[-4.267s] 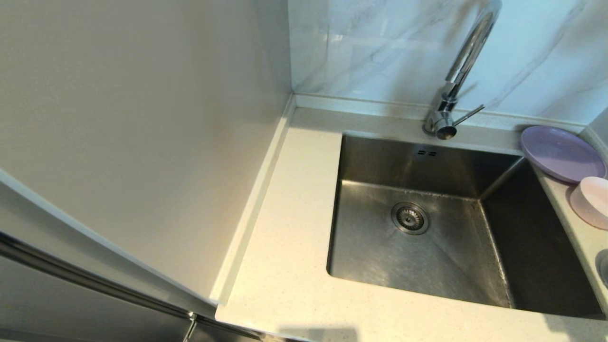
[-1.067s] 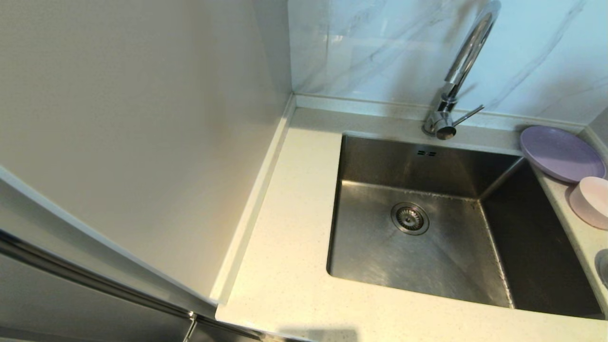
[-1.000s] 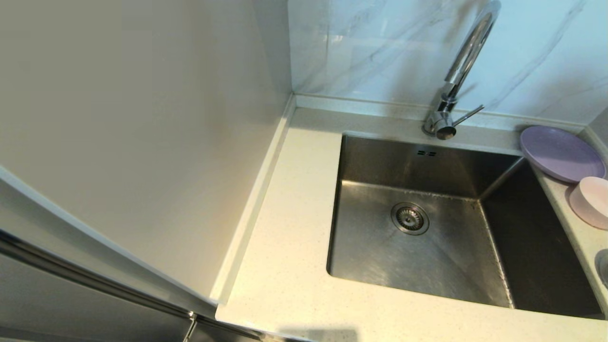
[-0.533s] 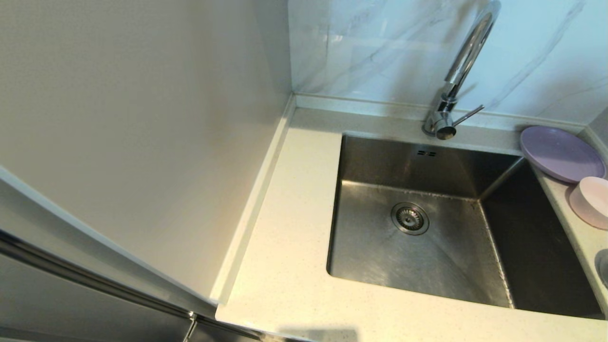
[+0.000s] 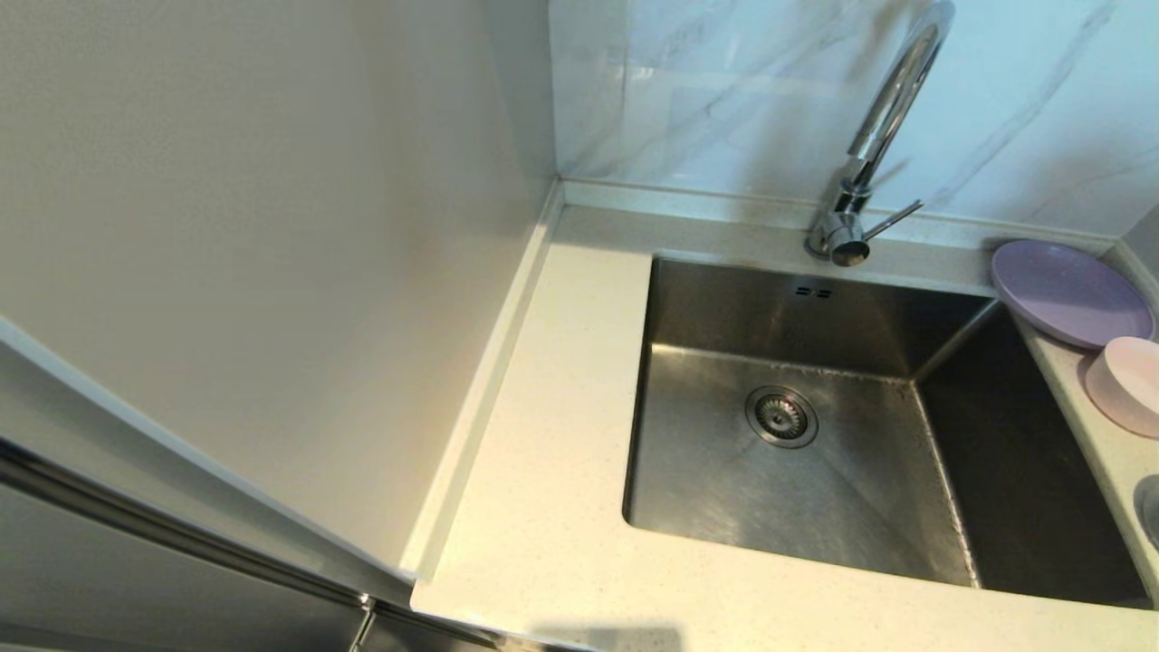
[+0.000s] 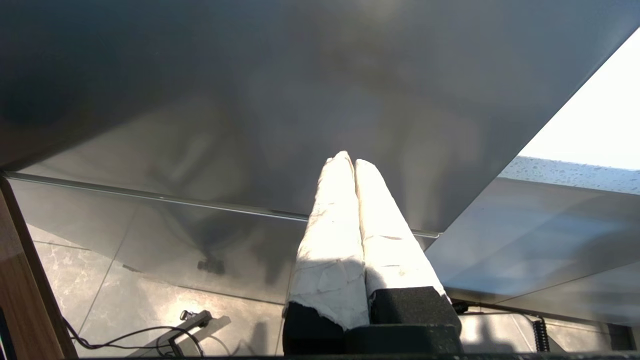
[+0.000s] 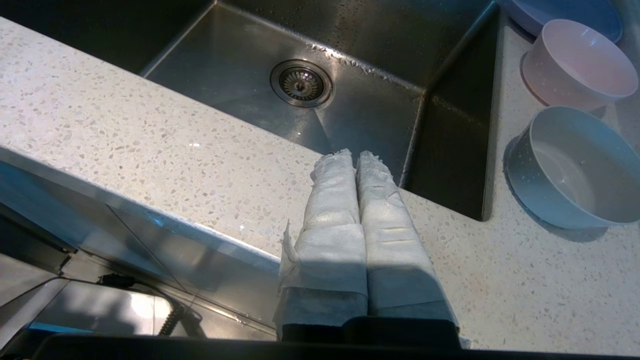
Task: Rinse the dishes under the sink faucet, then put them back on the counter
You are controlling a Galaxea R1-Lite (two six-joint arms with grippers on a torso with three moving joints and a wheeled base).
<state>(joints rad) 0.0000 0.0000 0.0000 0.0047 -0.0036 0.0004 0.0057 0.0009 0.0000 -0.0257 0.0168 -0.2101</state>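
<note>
A lavender plate (image 5: 1071, 292) lies on the counter (image 5: 552, 471) at the sink's far right corner, and a pale pink bowl (image 5: 1127, 384) stands just in front of it. The same bowl (image 7: 575, 64) and the plate's edge (image 7: 560, 12) show in the right wrist view. The chrome faucet (image 5: 874, 145) rises behind the steel basin (image 5: 797, 453), and no water shows. My right gripper (image 7: 354, 155) is shut and empty, low over the counter's front edge by the basin's near right corner. My left gripper (image 6: 348, 159) is shut and empty, down beside a grey cabinet front.
A light blue bowl (image 7: 575, 170) stands on the counter right of the basin, nearer than the pink bowl. A drain strainer (image 5: 781, 416) sits in the basin floor. A tall pale panel (image 5: 272, 272) walls off the left side. Marbled tiles back the counter.
</note>
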